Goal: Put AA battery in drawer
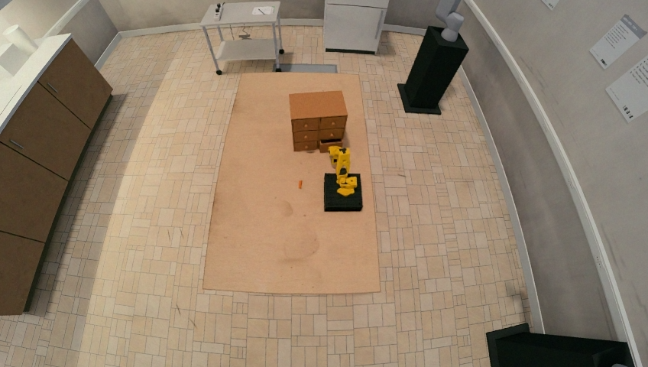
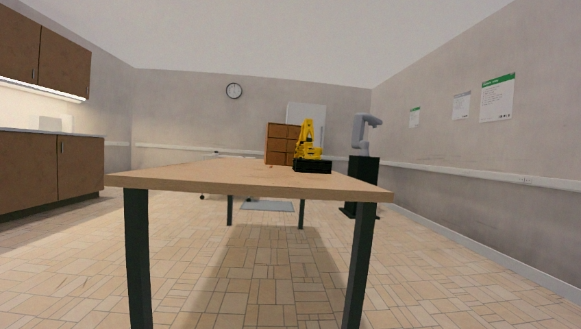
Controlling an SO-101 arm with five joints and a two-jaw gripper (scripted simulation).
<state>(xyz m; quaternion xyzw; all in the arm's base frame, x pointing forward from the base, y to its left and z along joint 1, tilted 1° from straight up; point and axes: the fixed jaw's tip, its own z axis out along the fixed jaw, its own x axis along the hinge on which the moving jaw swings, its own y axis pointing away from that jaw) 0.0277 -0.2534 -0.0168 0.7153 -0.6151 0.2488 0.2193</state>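
Observation:
A small brown chest of drawers (image 1: 317, 105) (image 2: 278, 143) stands at the far part of the table (image 1: 273, 254) (image 2: 228, 179). Its bottom right drawer (image 1: 328, 145) is pulled a little way out; the other drawers are shut. My yellow arm (image 1: 341, 164) (image 2: 305, 138) reaches from its black base (image 1: 342, 199) (image 2: 312, 166) to that drawer's front. My gripper (image 1: 333, 150) is shut on the drawer's knob, which is too small to make out. The AA battery (image 1: 299, 183) (image 2: 270, 166), small and orange, lies on the table left of the base. What the drawers hold is hidden.
A grey robot on a black pedestal (image 1: 432, 73) (image 2: 362, 171) stands beside the table on the right. A white trolley (image 1: 243, 31) and a white cabinet (image 1: 354, 24) stand behind it. Brown kitchen cabinets (image 1: 40, 136) line the left wall.

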